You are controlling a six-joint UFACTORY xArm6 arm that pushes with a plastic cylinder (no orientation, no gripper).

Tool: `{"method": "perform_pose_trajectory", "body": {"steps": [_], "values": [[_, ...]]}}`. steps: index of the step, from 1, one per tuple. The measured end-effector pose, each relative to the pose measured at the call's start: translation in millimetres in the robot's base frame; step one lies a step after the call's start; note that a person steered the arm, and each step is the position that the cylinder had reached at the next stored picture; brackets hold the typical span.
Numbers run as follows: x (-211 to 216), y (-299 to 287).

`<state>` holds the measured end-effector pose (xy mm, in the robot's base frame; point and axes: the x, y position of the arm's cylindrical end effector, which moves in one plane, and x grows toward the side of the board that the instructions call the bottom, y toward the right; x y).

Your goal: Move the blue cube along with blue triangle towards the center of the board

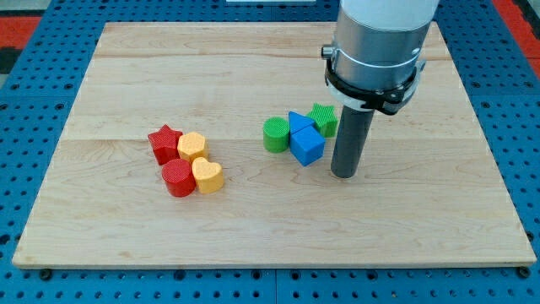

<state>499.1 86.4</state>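
Observation:
The blue cube (308, 146) sits near the middle of the wooden board (253, 228), a little to the view's right. The blue triangle (297, 122) lies right behind it, touching it. My tip (343, 173) stands on the board just to the right of the blue cube, with a small gap between them. A green cylinder (275, 135) touches the two blue blocks on their left. A green star (324, 119) sits at their upper right, close behind my rod.
A second cluster lies at the board's left: a red star (164, 142), a yellow hexagon-like block (192, 146), a red cylinder (178, 179) and a yellow heart (207, 176). Blue pegboard surrounds the board. The arm's grey body hangs over the top right.

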Motion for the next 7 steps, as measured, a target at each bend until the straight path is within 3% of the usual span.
{"method": "perform_pose_trajectory", "body": {"steps": [5, 6, 7], "values": [[-1.9, -25.1], [-28.2, -28.7], [-61.7, -67.7]]}}
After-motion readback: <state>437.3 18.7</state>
